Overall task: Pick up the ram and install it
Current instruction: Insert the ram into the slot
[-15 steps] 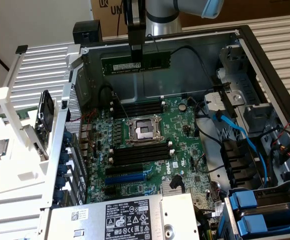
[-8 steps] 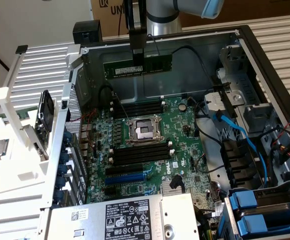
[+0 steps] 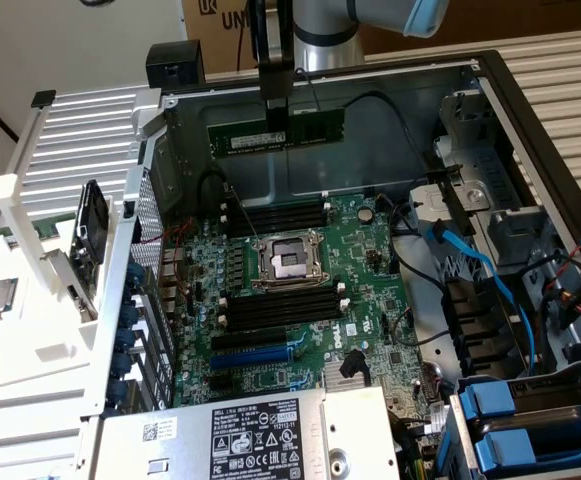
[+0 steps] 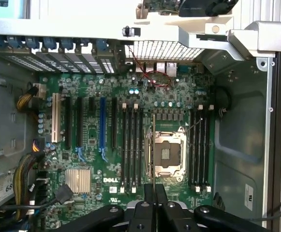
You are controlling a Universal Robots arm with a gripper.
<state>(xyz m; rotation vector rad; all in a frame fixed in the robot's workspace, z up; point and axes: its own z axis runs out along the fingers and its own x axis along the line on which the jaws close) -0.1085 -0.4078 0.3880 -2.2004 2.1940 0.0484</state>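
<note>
The ram [image 3: 315, 125] was a long, thin green stick w/ black chips and a white label toward the ext. view's left end; it hung level, standing on edge; pinched at mid-length by the gripper [image 3: 277, 135]; up in the air inside the open case, above the mobo, not yet seated.

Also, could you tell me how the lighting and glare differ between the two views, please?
Exterior view: glare washes out the white ribbed panel at that view's left, while the grey metal case wall behind the thin green ram stick, gripped by the black gripper, sits in shadow. Wrist view: the green motherboard is evenly lit; the silver case rim glares white.
</note>
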